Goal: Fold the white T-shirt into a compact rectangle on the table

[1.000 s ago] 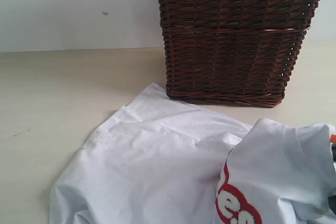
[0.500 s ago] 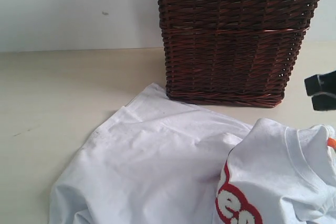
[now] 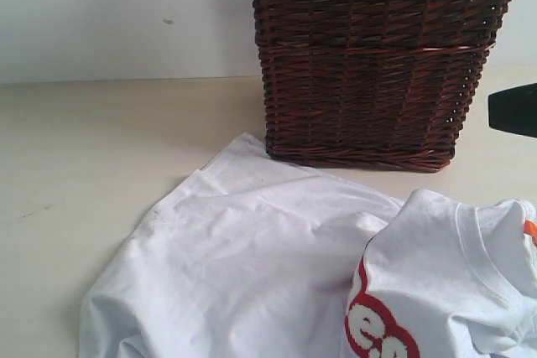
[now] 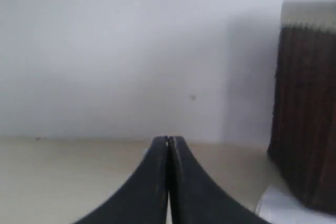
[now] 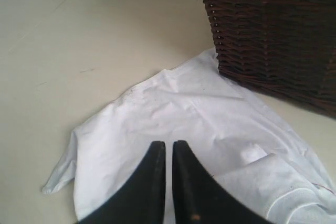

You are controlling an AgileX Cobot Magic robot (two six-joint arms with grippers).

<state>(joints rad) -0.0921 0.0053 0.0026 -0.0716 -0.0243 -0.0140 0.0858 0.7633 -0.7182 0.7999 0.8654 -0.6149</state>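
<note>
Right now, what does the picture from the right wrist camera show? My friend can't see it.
A white T-shirt lies rumpled on a pale beige table, right beside a dark wicker basket. In front, the robot's black hand points toward the shirt, with its two fingers just a crack apart and holding nothing.

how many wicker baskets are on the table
1. The dark wicker basket stands at the back of the table, near the wall, its base meeting the far edge of the white T-shirt. No others visible.

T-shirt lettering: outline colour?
Thick red outline, white fill. The lettering on the white T-shirt shows best in the exterior view.
</note>
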